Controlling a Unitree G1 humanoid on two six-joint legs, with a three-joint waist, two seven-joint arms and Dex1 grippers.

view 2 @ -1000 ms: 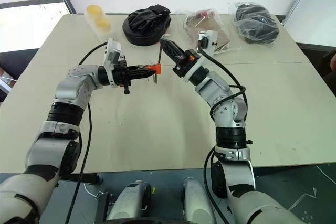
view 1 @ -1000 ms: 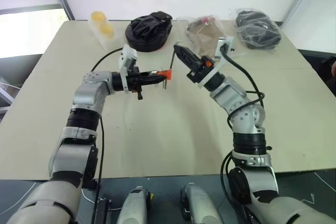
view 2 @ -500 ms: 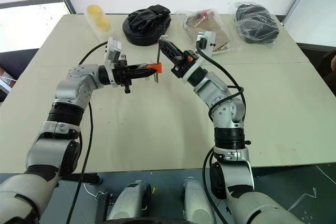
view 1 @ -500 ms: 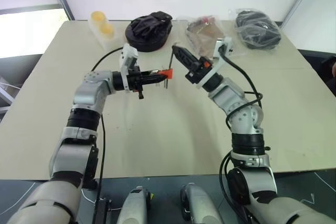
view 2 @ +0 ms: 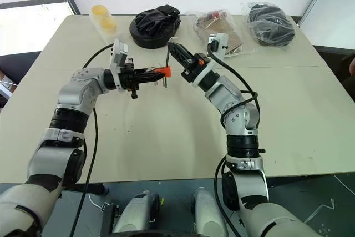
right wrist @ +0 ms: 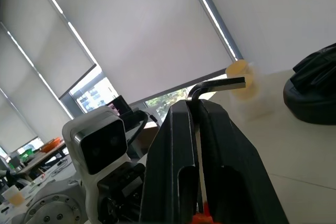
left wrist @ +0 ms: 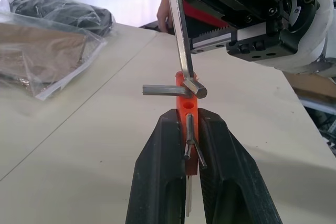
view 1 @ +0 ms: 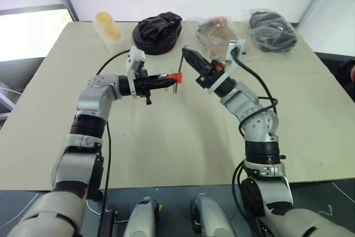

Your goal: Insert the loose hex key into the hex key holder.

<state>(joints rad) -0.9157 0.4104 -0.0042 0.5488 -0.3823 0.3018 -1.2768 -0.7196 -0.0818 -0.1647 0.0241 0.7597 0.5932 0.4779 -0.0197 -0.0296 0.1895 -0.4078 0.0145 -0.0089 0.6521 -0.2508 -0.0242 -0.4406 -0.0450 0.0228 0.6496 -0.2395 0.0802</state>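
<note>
Gripping the hex key holder (left wrist: 187,109), the left gripper (left wrist: 191,129) meets the right gripper (right wrist: 197,109), clamped on the loose hex key (right wrist: 216,86), just right of it.

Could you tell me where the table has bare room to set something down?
The table is bare from the grippers to its near edge. The far edge is crowded: yellow cups, black bundle, two plastic bags.
</note>
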